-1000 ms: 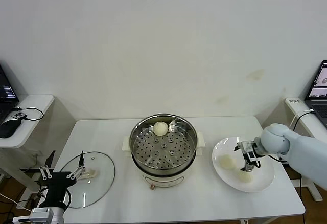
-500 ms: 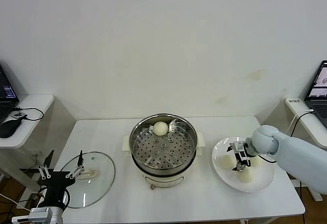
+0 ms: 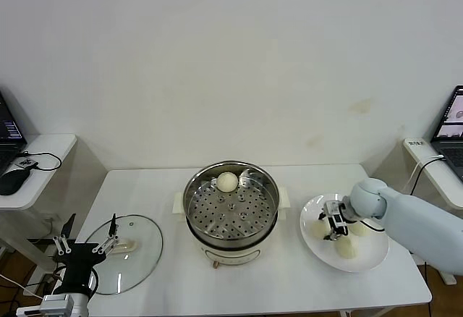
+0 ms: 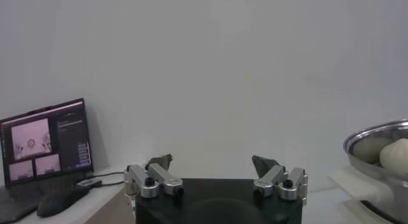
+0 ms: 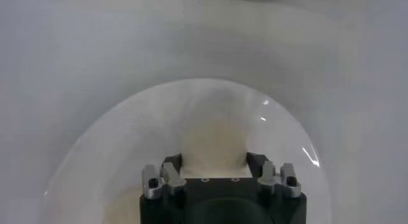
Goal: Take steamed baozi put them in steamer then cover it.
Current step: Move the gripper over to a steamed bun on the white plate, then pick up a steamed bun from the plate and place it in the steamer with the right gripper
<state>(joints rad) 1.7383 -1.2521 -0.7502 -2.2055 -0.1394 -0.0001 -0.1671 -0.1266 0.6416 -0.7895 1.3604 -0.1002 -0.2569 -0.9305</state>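
While the steamer (image 3: pixel 231 205) sits mid-table with one bun inside and the glass cover (image 3: pixel 124 252) lies off to its left, the right gripper (image 3: pixel 332 224) is down on the white plate (image 3: pixel 365 259), so it should squeeze gently and lift straight up. Its jaws look pinched around a baozi (image 5: pixel 212 141) wedged right between the fingertips, two more buns close by; the left gripper (image 4: pixel 213 167) hangs wide open, parked by the lid.

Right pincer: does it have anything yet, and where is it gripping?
The right pincer is closed around a baozi on the white plate, gripping its two opposite sides. The bun has not left the plate. The left pincer holds nothing.
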